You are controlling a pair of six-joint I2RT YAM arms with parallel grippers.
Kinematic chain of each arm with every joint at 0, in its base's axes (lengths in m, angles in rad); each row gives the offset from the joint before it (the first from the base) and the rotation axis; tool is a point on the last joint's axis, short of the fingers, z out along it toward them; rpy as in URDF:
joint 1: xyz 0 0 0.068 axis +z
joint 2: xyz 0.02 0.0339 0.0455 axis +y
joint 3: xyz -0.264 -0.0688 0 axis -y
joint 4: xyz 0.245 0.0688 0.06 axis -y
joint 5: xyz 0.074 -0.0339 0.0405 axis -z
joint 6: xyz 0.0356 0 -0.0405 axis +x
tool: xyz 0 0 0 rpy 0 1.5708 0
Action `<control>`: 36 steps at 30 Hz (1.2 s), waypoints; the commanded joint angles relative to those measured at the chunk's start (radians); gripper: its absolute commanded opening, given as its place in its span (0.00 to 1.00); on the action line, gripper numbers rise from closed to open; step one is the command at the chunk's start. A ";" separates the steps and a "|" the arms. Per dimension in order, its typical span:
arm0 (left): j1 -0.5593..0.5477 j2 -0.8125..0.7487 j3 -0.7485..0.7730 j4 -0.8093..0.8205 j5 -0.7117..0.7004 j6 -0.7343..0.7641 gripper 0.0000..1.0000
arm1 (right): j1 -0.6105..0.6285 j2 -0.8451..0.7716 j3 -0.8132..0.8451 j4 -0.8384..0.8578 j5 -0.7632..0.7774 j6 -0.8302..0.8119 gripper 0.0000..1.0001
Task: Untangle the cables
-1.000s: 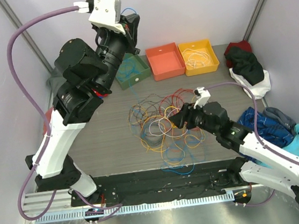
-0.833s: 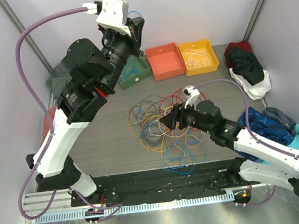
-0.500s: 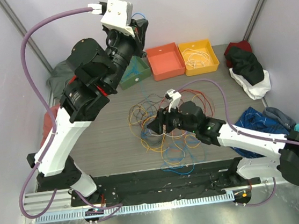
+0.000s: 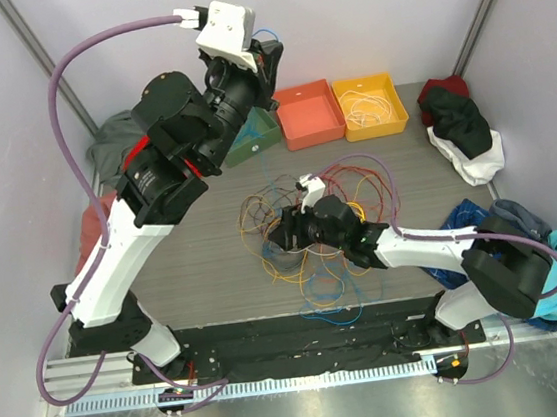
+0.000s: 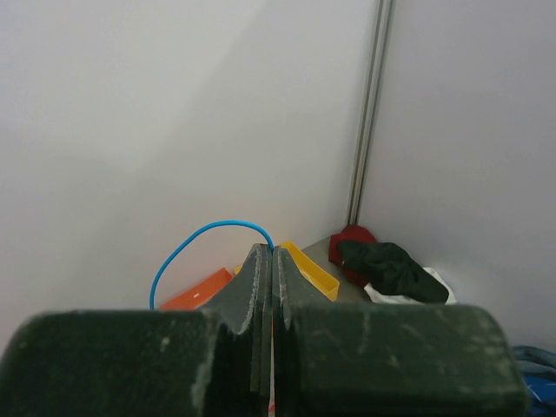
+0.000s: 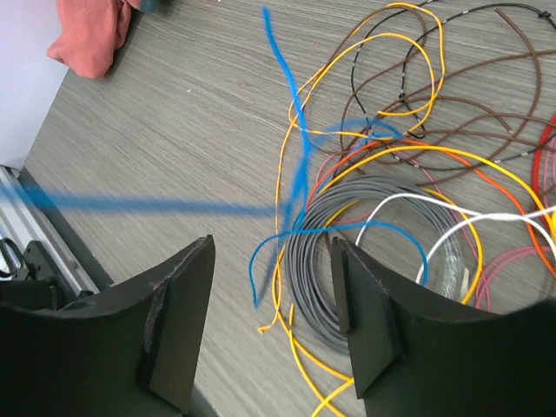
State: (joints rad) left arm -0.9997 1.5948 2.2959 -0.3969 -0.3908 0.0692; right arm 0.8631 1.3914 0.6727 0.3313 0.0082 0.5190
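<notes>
Reaching farther left, right tool [image 6: 271, 254] gapes empty over cables [image 6: 308, 261]; left tool [image 5: 266, 252] pinches blue cable [image 5: 234, 222] aloft.

Top external: set high at the near edge, aimed down over the whole surface [image 4: 204, 262].
Left wrist: raised, aimed level toward the far corner post [image 5: 369, 113].
Right wrist: held close above the cables [image 6: 382, 204].
Shared: cables, by top and right-wrist views.

The cables [image 4: 314, 233] lie in a loose, tangled heap at the middle of the counter [image 4: 203, 252]. Yellow, orange, brown, red, white and blue loops cross around a tight grey coil [image 6: 314, 239]. One blue cable [image 5: 217, 225] arcs upward, pinched in the closed left tool [image 5: 265, 254].
</notes>
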 commanded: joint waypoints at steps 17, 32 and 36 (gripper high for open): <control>0.078 0.068 -0.015 0.017 -0.200 0.075 0.00 | 0.008 -0.525 0.319 -0.769 0.479 -0.082 0.01; 0.294 -0.119 -0.698 0.214 0.186 -0.327 0.00 | 0.007 -0.539 0.679 -0.971 0.678 -0.254 0.01; 0.294 -0.182 -0.861 0.346 0.389 -0.459 0.00 | 0.007 -0.529 0.650 -0.933 0.641 -0.243 0.01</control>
State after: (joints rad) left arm -0.7033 1.5169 1.5078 -0.3172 -0.2470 -0.2310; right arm 0.8650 0.8452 1.3411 -0.6250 0.6712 0.2905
